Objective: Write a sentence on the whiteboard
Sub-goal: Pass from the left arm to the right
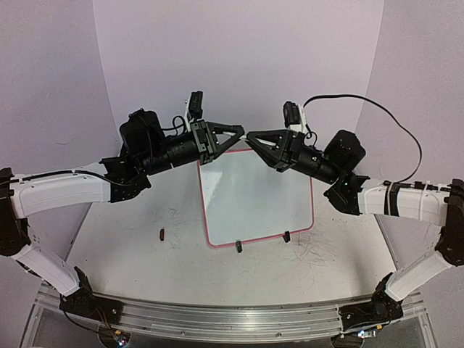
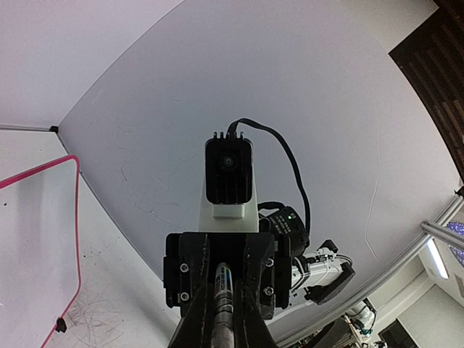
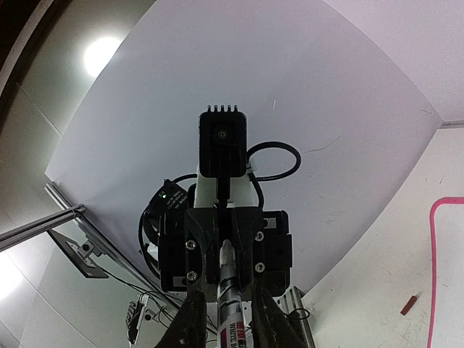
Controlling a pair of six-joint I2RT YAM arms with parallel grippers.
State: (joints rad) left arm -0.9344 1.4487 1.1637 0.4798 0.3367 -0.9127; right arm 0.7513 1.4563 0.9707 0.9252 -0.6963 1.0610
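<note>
The whiteboard, white with a pink frame, stands propped up on the table with its face blank; no sentence shows on it. Both grippers hang tip to tip above its top edge. A marker runs between them. My left gripper is shut on the marker, its fingers tight against the barrel in the left wrist view. My right gripper stands slightly open around the marker, with a gap on each side of the barrel. In the right wrist view the marker's narrow end reaches into the left gripper's jaws.
A small dark red piece lies on the table left of the board. Two black clip feet sit on the board's bottom edge. Flat white walls close in behind and at both sides. Scribble marks stain the table right of the board.
</note>
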